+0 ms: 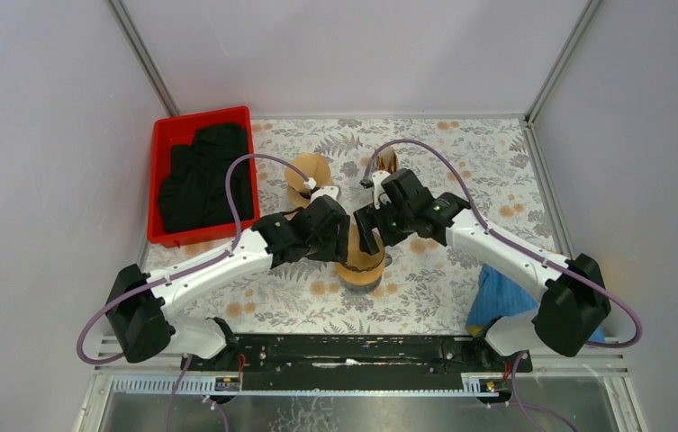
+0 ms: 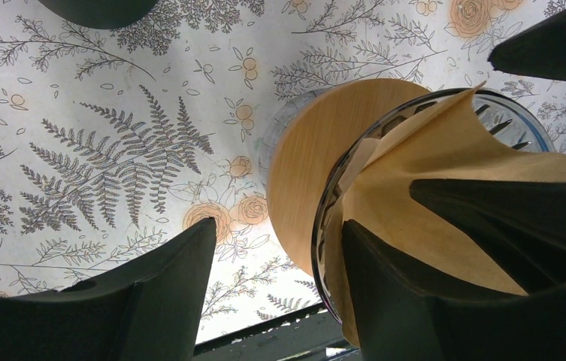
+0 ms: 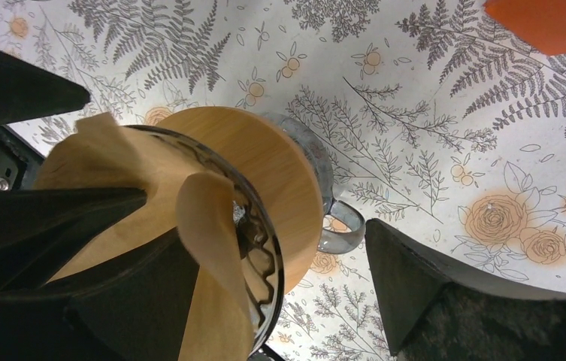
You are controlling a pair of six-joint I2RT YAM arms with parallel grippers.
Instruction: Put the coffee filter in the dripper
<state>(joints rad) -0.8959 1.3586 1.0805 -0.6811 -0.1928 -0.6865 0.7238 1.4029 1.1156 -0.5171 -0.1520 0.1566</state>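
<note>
— Item one?
— Dripper (image 1: 361,269): glass cone with wooden collar and glass handle. Upright on floral tablecloth (image 1: 461,153), near of centre, between the two arms.

— Item two, and location?
— Coffee filter (image 2: 445,165): tan paper, seated inside the cone. Creased, with edges standing above the glass rim.

— Left gripper (image 2: 278,226)?
— Spread wide, clamping nothing. One finger over the paper inside the rim, the other outside the collar, above the tablecloth.

— Right gripper (image 3: 276,233)?
— Also spread wide, nothing gripped. One finger down in the filter's mouth, the other outside the dripper, just beside the handle. Astride the rim from the right, facing the left gripper across it.

— Remaining stock?
— Red bin (image 1: 166,135), far left, holding black fabric (image 1: 204,175). Blue cloth (image 1: 501,292), near right, beside the right arm's base.
</note>
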